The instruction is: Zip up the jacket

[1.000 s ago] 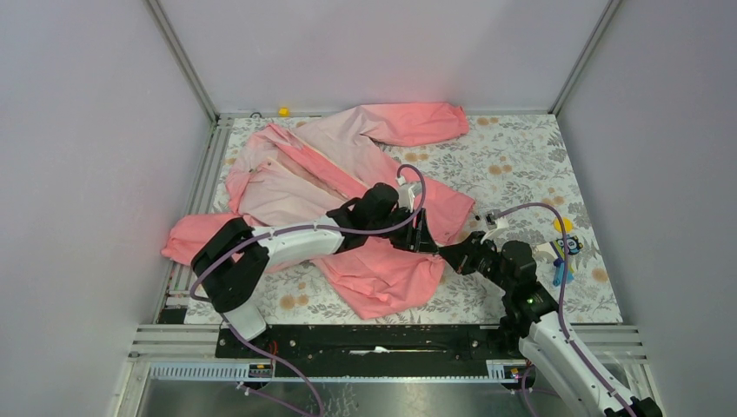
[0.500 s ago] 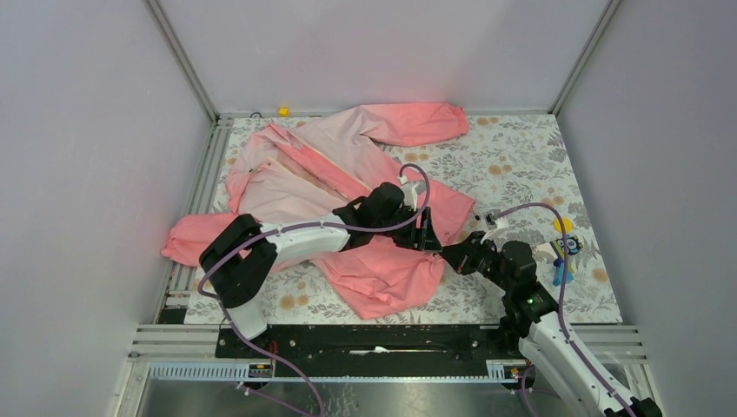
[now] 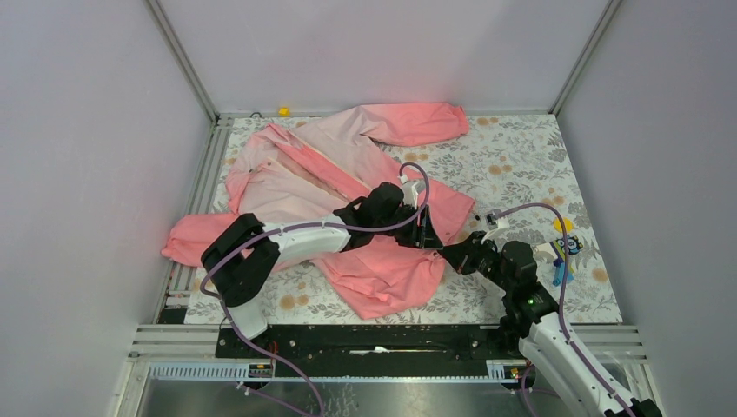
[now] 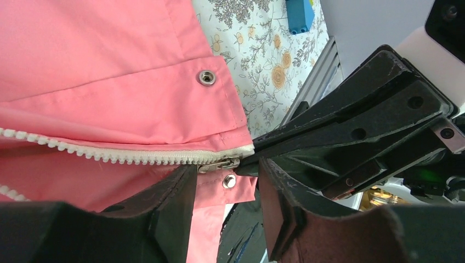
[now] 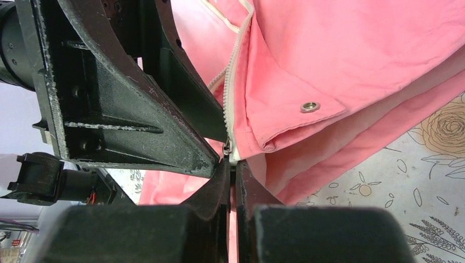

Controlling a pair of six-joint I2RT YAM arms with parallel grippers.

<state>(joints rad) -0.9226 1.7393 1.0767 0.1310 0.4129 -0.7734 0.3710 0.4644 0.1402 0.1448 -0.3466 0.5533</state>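
Left gripper half spread, jaws either side of the hem corner, nothing pinched that I can see; the zipper slider sits just above the gap, and I cannot tell whether it touches either jaw. The jacket lies opened out on the floral table, collar at the far left, hem toward the near centre where both tools meet. The zipper has its long axis running from that hem corner away to the far left, toward the collar; teeth meshed only at the slider, the two rows parting beyond it. To the right, the right gripper is pressed together on the bottom end of the zipper tape, pinching the jacket hem right beside the slider. My read: the left arm is nearer the pull, so it should take the pull and draw it far-left along the teeth, directly away from the right gripper's anchor
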